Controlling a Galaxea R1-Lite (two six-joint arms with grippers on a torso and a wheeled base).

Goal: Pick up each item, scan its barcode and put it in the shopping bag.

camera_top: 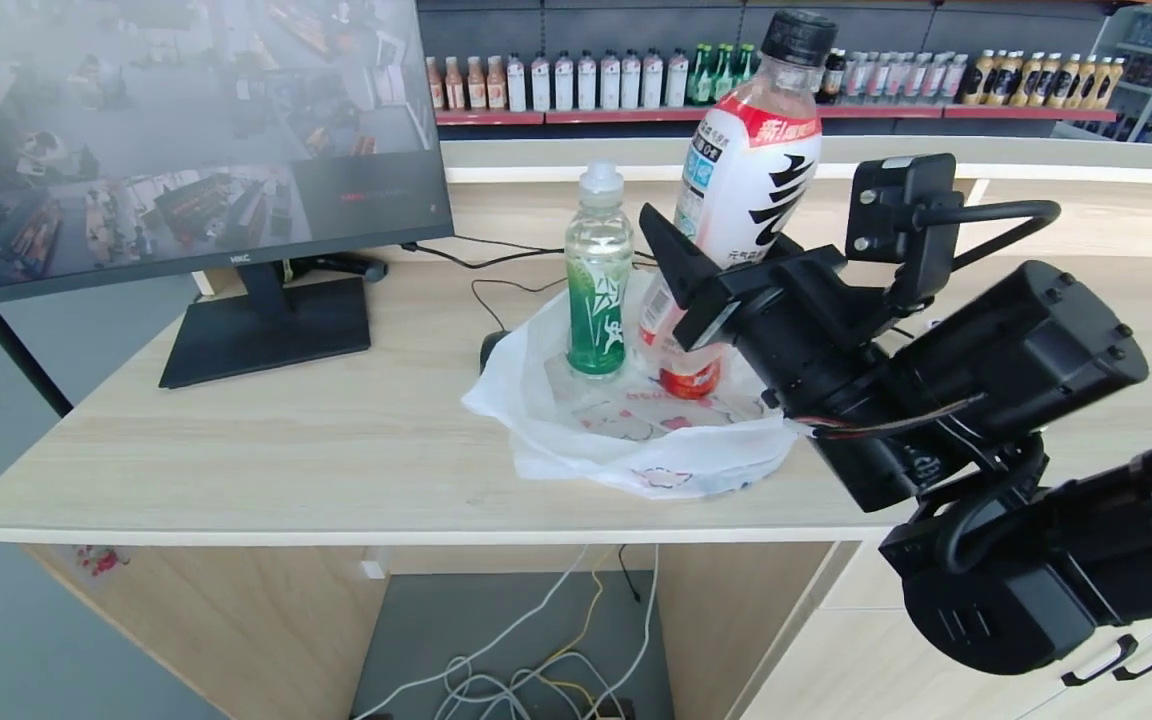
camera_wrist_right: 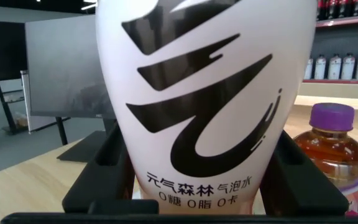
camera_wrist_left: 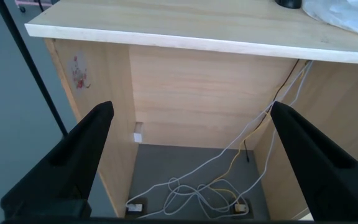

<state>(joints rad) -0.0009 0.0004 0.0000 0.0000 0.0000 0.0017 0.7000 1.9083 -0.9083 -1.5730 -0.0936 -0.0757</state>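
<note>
Head view: the right end effector grasps a tilted white bottle above the shopping bag on the worktop. A green bottle stands upright on the bag, at the white bottle's 9 o'clock.
Left wrist view: the left end effector hangs released and empty, below the worktop's edge.
Right wrist view: a purple-capped bottle stands beside the white bottle.

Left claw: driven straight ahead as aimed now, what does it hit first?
Probably the desk's back panel under the tabletop, though the hanging cables may come first; depth is unclear. The left claw is open.
</note>
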